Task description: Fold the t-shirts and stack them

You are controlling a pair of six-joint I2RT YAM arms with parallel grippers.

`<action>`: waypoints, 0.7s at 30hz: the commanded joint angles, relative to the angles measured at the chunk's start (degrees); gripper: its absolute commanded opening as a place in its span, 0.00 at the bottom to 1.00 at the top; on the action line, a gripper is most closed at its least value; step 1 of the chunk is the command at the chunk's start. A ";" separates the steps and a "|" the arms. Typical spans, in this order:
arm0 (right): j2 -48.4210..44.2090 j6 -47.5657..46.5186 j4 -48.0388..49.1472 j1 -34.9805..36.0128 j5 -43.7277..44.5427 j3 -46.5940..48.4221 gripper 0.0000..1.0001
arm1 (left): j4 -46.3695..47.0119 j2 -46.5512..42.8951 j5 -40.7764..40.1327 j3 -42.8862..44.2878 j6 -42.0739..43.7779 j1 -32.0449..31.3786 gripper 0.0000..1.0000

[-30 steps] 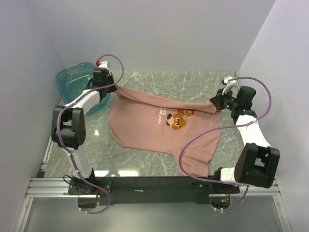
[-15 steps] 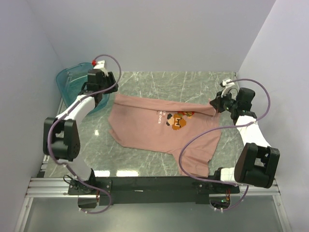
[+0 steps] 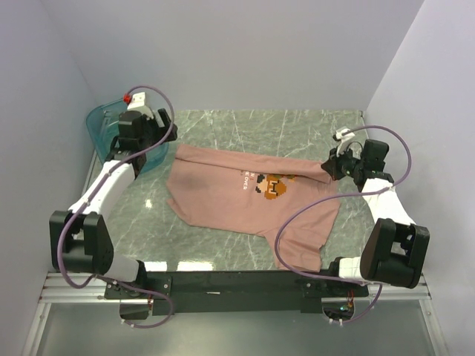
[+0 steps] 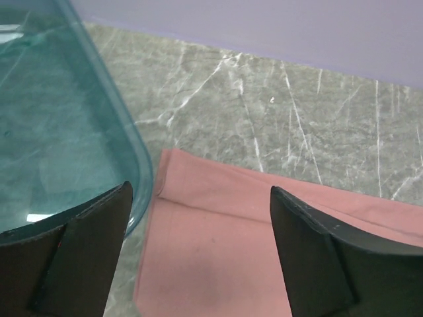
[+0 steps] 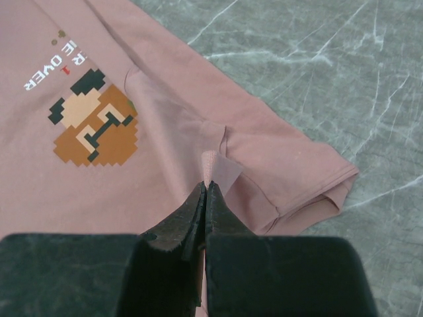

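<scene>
- So, your left gripper [image 4: 199, 190] hangs wide open over the shirt [image 3: 223, 193] corner; drop lower before pinching.
- And your right gripper [image 5: 206, 188] pinches the shirt; lift both evenly.

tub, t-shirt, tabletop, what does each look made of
The tub: probably plastic, glossy; translucent teal, the marble pattern shows through. The t-shirt: soft matte knit, likely cotton; it creases, hems stitched. The tabletop: grey-green marble look with white veins, slightly shiny; could be laminate.
</scene>
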 commanded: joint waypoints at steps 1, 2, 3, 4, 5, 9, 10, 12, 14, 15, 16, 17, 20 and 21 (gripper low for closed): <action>1.03 -2.13 -1.22 -0.44 -0.34 1.62 0.00 | 2.72 -3.61 1.00 -2.73 -2.40 1.73 0.90; 1.29 -1.79 -1.49 -0.52 -0.43 2.24 0.00 | 2.28 -2.92 4.32 -2.73 -2.05 2.09 0.89; 1.90 -1.17 -1.23 -0.44 -0.43 3.03 0.00 | 0.80 -2.22 5.83 -1.94 -1.61 2.09 0.87; 2.26 0.49 -0.88 -0.44 -0.25 4.86 0.00 | 0.09 -1.34 7.76 -1.41 -1.26 2.00 0.84; 2.70 1.46 -0.35 -0.35 -0.08 5.93 0.00 | -0.70 0.85 11.00 -0.80 -0.65 2.00 0.79; 6.64 4.72 -1.75 -0.26 0.54 12.61 0.00 | -8.34 9.20 12.36 9.09 1.20 1.47 0.68; 7.18 5.59 -2.01 -0.26 1.23 14.44 0.00 | -12.27 11.22 12.00 11.57 1.64 1.30 0.65; 8.06 6.30 -1.75 -0.35 3.68 15.34 0.00 | -15.81 17.28 10.95 18.67 2.78 0.68 0.59; 8.59 7.18 -0.79 -0.88 5.28 15.87 0.00 | -20.02 23.24 9.64 23.09 3.57 -0.28 0.57; 9.11 7.53 -0.52 -1.22 6.15 16.04 0.00 | -21.18 25.28 8.41 27.38 3.84 -0.54 0.56; 9.46 7.88 -0.78 -1.66 6.25 16.74 0.00 | -22.32 27.13 7.35 29.33 3.93 -0.81 0.56; 9.99 7.89 -1.22 -2.28 6.25 17.27 0.00 | -24.77 30.98 6.73 31.35 4.19 -1.25 0.56; 12.01 7.54 -3.24 -2.81 5.81 19.12 0.00 | -27.07 37.66 4.10 38.39 4.19 -1.86 0.56; 12.80 7.45 -3.51 -2.90 5.90 19.21 0.00 | -28.38 39.17 3.39 41.45 4.19 -2.04 0.56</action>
